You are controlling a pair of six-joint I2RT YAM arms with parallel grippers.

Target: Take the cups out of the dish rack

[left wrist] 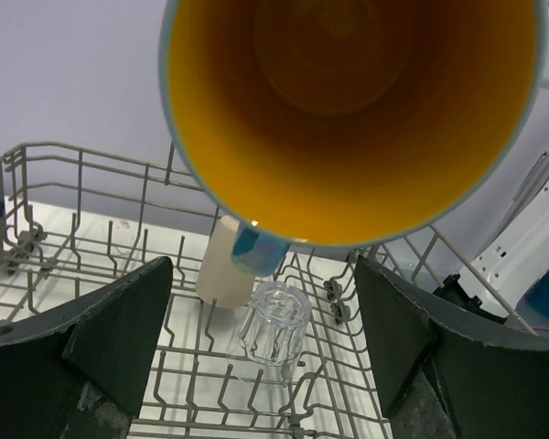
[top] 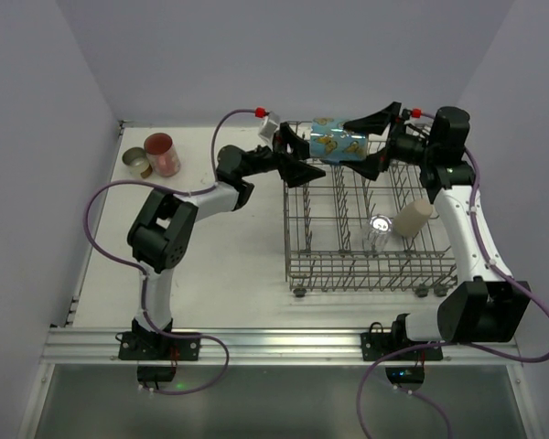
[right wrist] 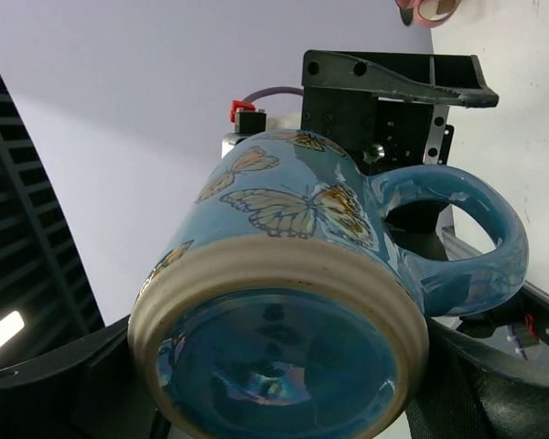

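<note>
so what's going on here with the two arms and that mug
The two arms are unloading cups from the rack. The right tool seems to hold the blue mug on its side in the air over the rack's far edge. The left tool is open at the mug's mouth, not gripping it. A glass and a beige cup are in the rack; a pink mug and a tan cup stand on the table, far left.

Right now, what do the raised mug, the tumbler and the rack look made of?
The blue mug: likely glazed ceramic, glossy reflections, matte cream foot ring. The tumbler: clear, faceted, probably glass, possibly plastic. The dish rack: grey wire, apparently coated metal.
</note>
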